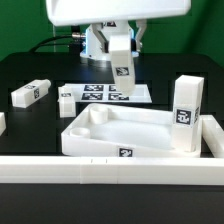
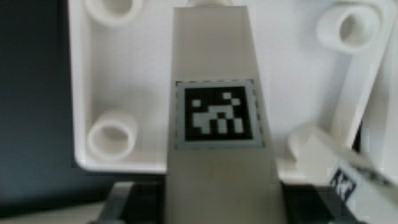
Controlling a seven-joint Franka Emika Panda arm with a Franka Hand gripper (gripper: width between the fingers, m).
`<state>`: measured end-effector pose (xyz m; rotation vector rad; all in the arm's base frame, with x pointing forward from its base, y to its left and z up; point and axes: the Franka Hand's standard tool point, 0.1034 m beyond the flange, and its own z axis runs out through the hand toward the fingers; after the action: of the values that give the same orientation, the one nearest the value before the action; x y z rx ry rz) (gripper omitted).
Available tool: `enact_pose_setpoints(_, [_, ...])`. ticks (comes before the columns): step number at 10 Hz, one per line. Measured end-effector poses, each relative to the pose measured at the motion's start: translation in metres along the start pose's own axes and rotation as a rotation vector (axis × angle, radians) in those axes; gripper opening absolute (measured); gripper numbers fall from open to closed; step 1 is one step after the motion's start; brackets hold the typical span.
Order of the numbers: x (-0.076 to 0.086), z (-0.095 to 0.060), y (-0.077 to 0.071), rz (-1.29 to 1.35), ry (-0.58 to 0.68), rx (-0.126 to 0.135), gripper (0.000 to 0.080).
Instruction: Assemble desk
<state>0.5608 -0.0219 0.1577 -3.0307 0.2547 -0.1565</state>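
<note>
The white rimmed tabletop (image 1: 88,139) lies at the middle of the table. Above its far side my gripper (image 1: 119,52) is shut on a square leg block (image 1: 123,72) that hangs down with its tag facing out. In the wrist view that leg (image 2: 217,110) runs straight out from between the dark fingers (image 2: 135,200), over the tabletop (image 2: 125,80), between its round corner sockets (image 2: 114,135). A second leg (image 1: 186,112) stands upright at the tabletop's corner on the exterior view's right. Two more legs (image 1: 32,93) (image 1: 66,101) lie on the black table at the exterior view's left.
The marker board (image 1: 95,93) lies flat behind the tabletop, under the arm. A long white border bar (image 1: 60,166) runs along the front, and another (image 1: 213,133) stands at the exterior view's right. A small white piece (image 1: 2,123) shows at the left edge.
</note>
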Motion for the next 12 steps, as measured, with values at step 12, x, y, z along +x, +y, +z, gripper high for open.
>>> enact_pose_setpoints(12, [0.017,0.009,0.044,-0.097,0.218,-0.076,0.0291])
